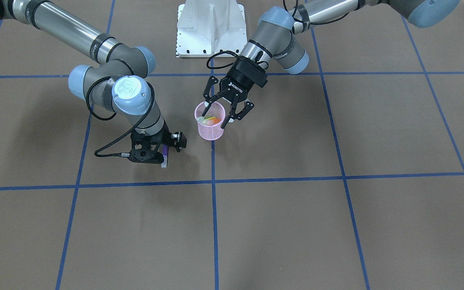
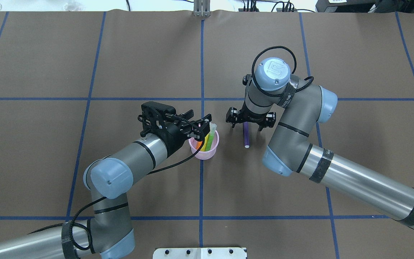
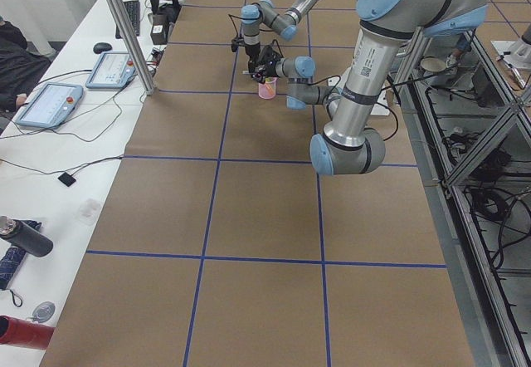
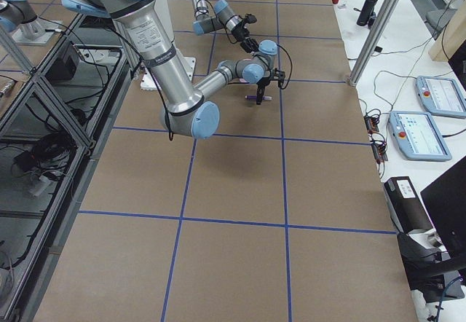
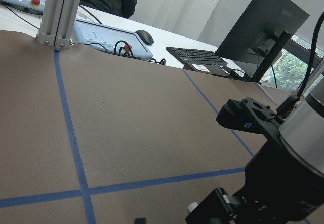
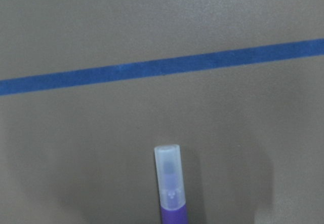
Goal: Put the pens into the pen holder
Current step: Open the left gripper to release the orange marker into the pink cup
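The pink mesh pen holder (image 1: 211, 131) stands upright near the table's middle, also seen in the overhead view (image 2: 205, 153). A green pen (image 2: 212, 138) and an orange pen (image 2: 199, 145) stand inside it. My left gripper (image 1: 224, 112) is open just above the holder's rim, one finger over the mouth and one outside. The purple pen (image 2: 245, 136) lies flat on the table beside the holder. Its pale cap shows in the right wrist view (image 6: 168, 173). My right gripper (image 2: 250, 120) is open, low over the pen, with its fingers either side of it.
The white robot base plate (image 1: 210, 28) sits at the table's robot side. Blue tape lines (image 2: 201, 72) grid the brown table. Operator desks with control tablets (image 4: 437, 96) line the far edge. The two grippers are close together beside the holder.
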`<action>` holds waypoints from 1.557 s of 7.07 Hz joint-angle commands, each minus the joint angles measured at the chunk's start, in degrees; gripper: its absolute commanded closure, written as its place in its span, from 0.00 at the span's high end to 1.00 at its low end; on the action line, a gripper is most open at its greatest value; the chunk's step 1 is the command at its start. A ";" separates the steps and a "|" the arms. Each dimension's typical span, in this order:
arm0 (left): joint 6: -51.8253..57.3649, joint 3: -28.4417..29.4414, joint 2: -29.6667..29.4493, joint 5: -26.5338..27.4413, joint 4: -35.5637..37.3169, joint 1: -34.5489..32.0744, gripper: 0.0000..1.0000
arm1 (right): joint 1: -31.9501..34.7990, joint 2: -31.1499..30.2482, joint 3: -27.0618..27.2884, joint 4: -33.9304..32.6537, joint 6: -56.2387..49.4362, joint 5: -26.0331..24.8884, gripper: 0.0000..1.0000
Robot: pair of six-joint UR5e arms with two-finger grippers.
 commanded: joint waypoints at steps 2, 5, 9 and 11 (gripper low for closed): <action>-0.02 -0.30 -0.02 -0.13 -0.02 -0.03 0.96 | -0.06 0.09 -0.42 -0.08 0.04 -0.17 0.67; -0.02 -0.30 0.06 -0.21 0.07 -0.12 0.92 | -0.06 0.09 -0.07 0.09 -0.66 -0.09 0.48; 0.07 -0.39 0.24 -0.48 0.07 -0.38 0.90 | 0.29 0.44 0.46 0.00 -0.66 0.18 0.50; 0.07 -0.39 0.24 -0.48 0.07 -0.47 0.90 | 0.29 0.18 0.37 -0.08 -0.75 0.18 0.49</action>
